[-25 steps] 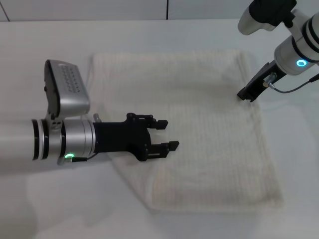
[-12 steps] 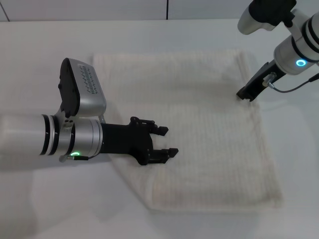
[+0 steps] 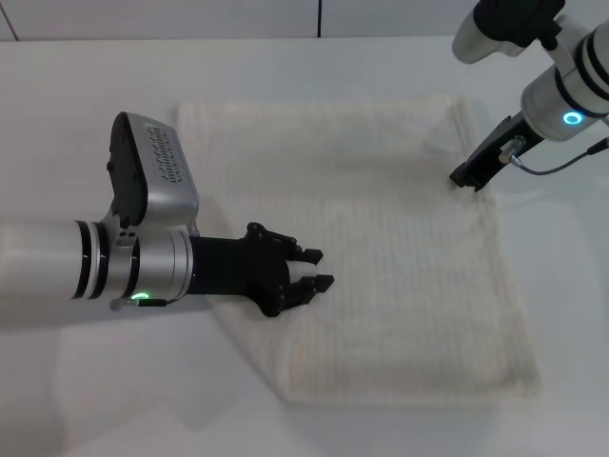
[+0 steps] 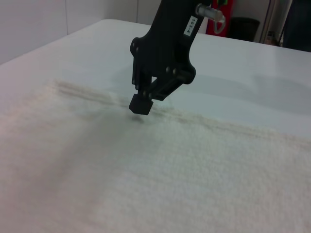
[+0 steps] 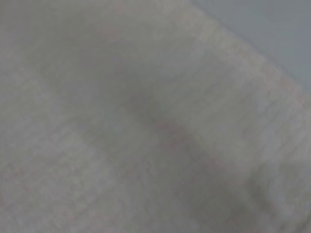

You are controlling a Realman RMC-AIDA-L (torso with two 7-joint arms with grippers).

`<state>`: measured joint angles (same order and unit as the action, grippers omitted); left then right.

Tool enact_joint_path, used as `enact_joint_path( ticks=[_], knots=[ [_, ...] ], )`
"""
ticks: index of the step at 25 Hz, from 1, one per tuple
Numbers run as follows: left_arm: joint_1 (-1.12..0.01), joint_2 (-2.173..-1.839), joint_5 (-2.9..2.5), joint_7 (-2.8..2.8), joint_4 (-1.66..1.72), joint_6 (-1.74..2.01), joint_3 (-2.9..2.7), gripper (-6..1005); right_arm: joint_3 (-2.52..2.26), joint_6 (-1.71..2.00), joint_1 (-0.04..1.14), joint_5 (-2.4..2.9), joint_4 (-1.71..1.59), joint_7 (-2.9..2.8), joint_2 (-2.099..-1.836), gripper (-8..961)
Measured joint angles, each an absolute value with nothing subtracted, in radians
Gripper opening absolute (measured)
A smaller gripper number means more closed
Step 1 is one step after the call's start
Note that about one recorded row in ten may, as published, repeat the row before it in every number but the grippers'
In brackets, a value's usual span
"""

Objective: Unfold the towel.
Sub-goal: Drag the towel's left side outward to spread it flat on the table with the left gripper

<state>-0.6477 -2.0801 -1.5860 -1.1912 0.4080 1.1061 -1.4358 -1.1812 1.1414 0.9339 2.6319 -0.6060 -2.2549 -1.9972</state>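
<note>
The cream-white towel (image 3: 381,238) lies spread flat on the table, filling the middle of the head view. My left gripper (image 3: 320,268) reaches in low over its front left part, black fingers a small gap apart with no cloth seen between them. My right gripper (image 3: 464,179) points down at the towel's far right edge, fingers together. Seen from the left wrist, the right gripper (image 4: 141,105) has its tip at the cloth surface beside the hemmed edge, with no cloth lifted. The right wrist view is filled by the towel (image 5: 121,126) close up.
The white table (image 3: 86,105) surrounds the towel on all sides. A wall runs along the table's far edge. Beyond the table, the left wrist view shows a red object (image 4: 224,22) and dark shapes.
The left gripper's fingers have drawn closer together and its wrist has rolled, with the hand staying over the towel's front left part. The right arm has barely moved.
</note>
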Motion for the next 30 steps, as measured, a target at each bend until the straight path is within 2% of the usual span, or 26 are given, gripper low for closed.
enact_joint_path(
  ticks=[2, 16, 30],
  knots=[
    [-0.640, -2.080, -1.586, -1.187, 0.419, 1.106, -1.442, 341, -1.181, 1.141, 0.935, 2.632, -0.606, -2.255, -1.997, -3],
    [-0.619, -2.080, -1.586, -1.181, 0.449, 1.107, -1.456, 60, -1.181, 1.141, 0.939, 2.637, -0.604, -2.255, -1.997, -3],
    [-0.489, -2.072, -1.537, -1.181, 0.590, 1.159, -1.456, 62, -1.192, 1.135, 0.932, 2.639, -0.593, -2.253, -1.997, -2]
  ],
)
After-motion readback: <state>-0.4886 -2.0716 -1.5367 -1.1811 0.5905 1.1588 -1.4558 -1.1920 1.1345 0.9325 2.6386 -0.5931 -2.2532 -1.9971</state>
